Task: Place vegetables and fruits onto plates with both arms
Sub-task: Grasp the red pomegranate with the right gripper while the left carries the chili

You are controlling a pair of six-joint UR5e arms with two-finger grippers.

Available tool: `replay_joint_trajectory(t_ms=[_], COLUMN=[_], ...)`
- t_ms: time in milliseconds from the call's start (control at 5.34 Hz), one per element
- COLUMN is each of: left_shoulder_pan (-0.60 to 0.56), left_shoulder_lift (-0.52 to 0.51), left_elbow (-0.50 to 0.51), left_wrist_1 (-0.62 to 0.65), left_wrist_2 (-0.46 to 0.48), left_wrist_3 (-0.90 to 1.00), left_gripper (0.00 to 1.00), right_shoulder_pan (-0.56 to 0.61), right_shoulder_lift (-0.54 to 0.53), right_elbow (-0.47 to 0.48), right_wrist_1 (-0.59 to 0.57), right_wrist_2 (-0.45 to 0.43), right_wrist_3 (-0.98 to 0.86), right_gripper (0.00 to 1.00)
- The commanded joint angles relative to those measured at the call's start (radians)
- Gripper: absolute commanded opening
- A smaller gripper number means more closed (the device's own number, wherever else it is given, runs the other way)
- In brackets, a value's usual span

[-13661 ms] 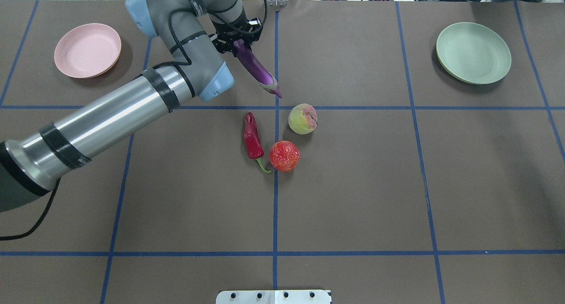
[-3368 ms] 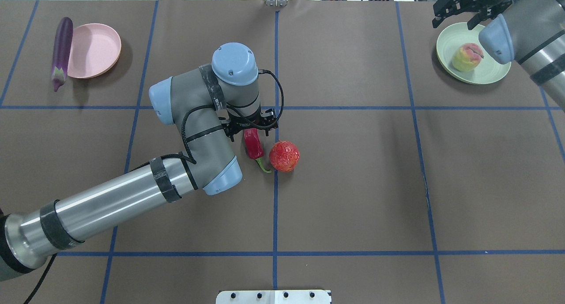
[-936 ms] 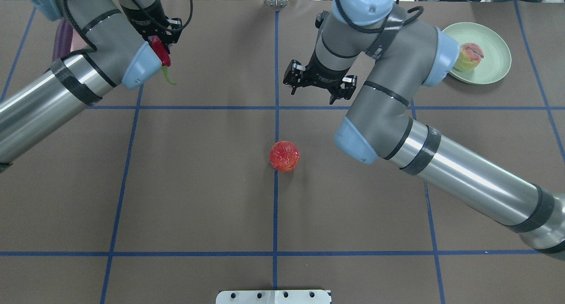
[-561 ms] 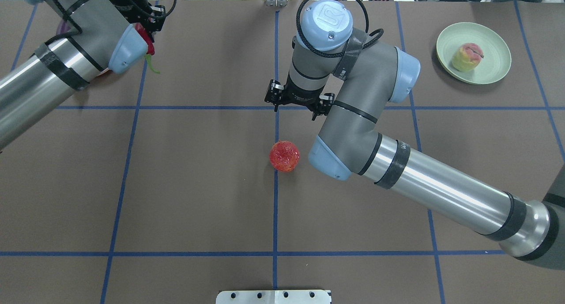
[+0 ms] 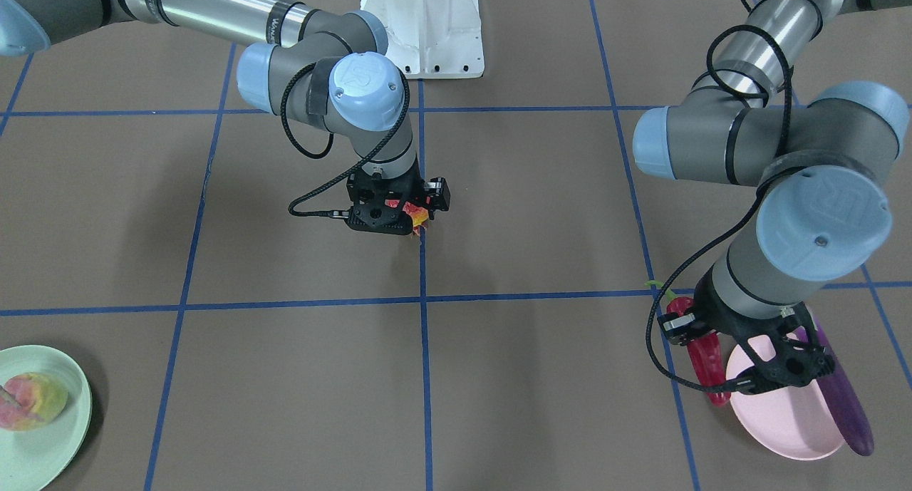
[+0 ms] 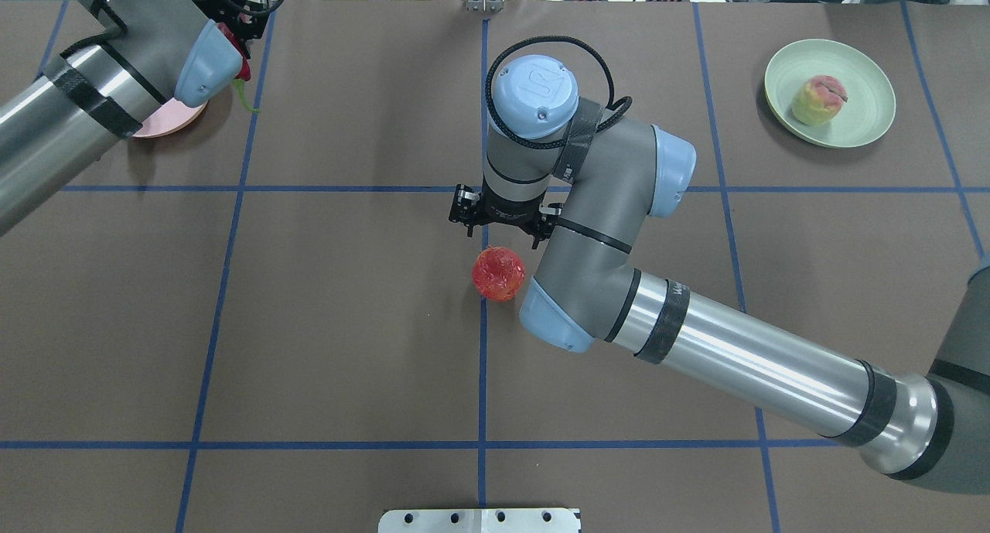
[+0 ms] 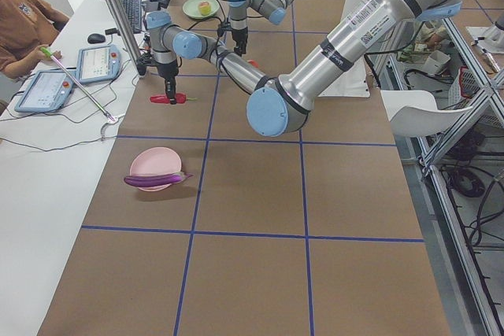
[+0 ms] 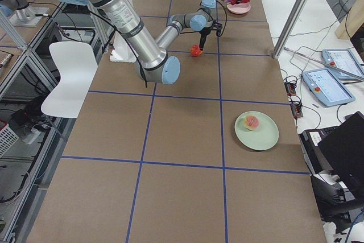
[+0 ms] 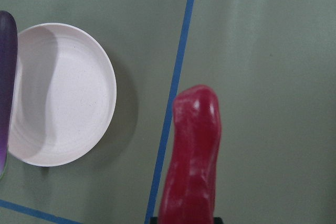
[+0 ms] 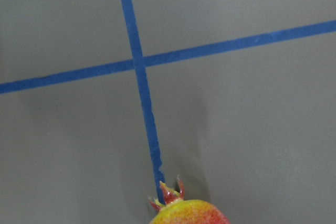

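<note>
My left gripper (image 5: 702, 334) is shut on the red chili pepper (image 5: 707, 363) and holds it above the table, just beside the pale pink plate (image 5: 784, 416). In the left wrist view the chili (image 9: 194, 150) hangs right of the plate (image 9: 63, 93). The purple eggplant (image 5: 844, 395) lies across the plate's left rim. My right gripper (image 6: 503, 222) is open, just above the red-orange pomegranate (image 6: 499, 273), which lies on the table. The peach (image 6: 818, 100) sits on the mint green plate (image 6: 870, 123).
Blue tape lines grid the brown table. The white base block (image 5: 427, 28) stands at the robot's edge. An operator (image 7: 27, 21) sits with tablets along the table's far side. A white chair (image 8: 68, 78) stands behind the robot.
My right arm has swung from near the green plate to over the pomegranate. My left arm has carried the chili further towards the pink plate.
</note>
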Motion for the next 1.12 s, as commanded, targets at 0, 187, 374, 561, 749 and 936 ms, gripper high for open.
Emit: replay_joint_trajectory(t_ms=[0,187,374,561,749,936], left_shoulder_pan=[-0.002,-0.004,-0.022,-0.057,-0.085,-0.087], left_shoulder_lift=[0.001,0.001,-0.005,-0.008,-0.033,-0.037], left_elbow=[0.017,0.024,0.094,0.196,0.244,0.246], left_wrist_1=[-0.011,-0.011,-0.072,-0.174,-0.191,-0.192], left_wrist_2=[0.000,0.002,0.002,0.005,0.005,0.005], left_wrist_3=[0.003,0.009,0.011,0.067,0.109,0.109], left_gripper=[0.00,0.00,0.00,0.00,0.00,0.00], right_shoulder_pan=[-0.019,-0.025,-0.036,-0.050,-0.065,-0.065], right_shoulder_lift=[-0.003,-0.002,-0.005,-0.003,-0.008,-0.011], right_elbow=[-0.010,-0.026,-0.029,-0.029,-0.029,-0.029], right_wrist_1=[0.000,0.002,0.000,0.000,0.002,0.002], right_wrist_2=[0.001,0.001,0.001,0.001,0.001,0.001], right_wrist_3=[-0.002,-0.001,-0.001,0.002,0.002,0.002], right_gripper=[1.00,1.00,1.00,1.00,1.00,1.00])
